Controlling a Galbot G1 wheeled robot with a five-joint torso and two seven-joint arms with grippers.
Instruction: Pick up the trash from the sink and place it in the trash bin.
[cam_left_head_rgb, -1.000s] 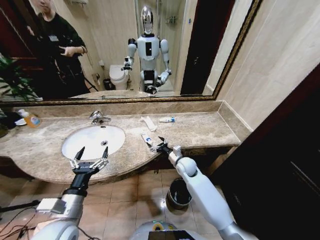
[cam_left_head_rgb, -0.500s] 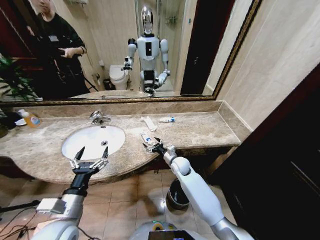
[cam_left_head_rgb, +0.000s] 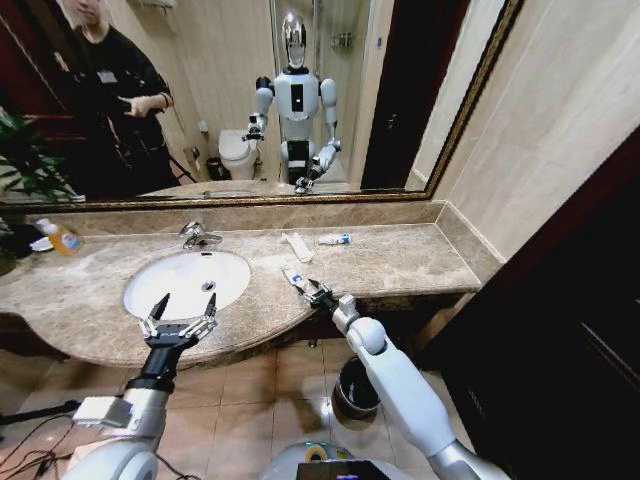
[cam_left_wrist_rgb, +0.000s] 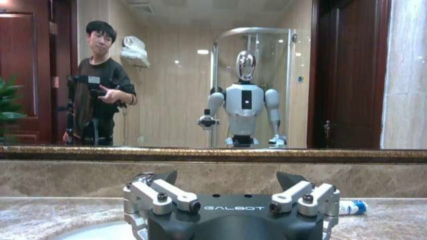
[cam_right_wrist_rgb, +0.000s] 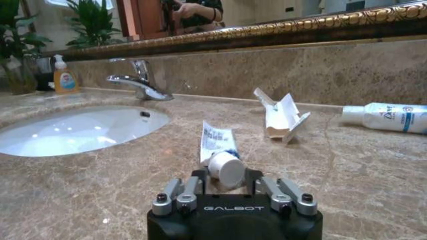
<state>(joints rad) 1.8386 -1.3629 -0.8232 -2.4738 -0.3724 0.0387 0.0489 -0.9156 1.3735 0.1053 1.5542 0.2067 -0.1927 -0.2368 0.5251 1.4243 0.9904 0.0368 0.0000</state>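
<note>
A beige-brown marble counter (cam_left_head_rgb: 400, 262) runs under a wide gold-framed mirror (cam_left_head_rgb: 250, 100), with a white oval sink (cam_left_head_rgb: 187, 282) set toward its left end and a chrome faucet (cam_left_head_rgb: 197, 235) behind the basin. The right gripper (cam_left_head_rgb: 312, 293) rests low at the counter's front edge, just right of the sink, its jaws closing around the capped end of a white-and-blue tube (cam_right_wrist_rgb: 218, 149) that lies flat on the marble. Nearer the back edge lie an opened white packet (cam_right_wrist_rgb: 281, 116) and, to its right, a small white-and-blue bottle (cam_right_wrist_rgb: 387, 117). The left gripper (cam_left_head_rgb: 179, 322) hovers at the front rim of the sink, jaws spread wide and empty. On the floor below the counter stands what looks like the dark trash bin (cam_left_head_rgb: 358, 386), partly hidden by the right arm.
</note>
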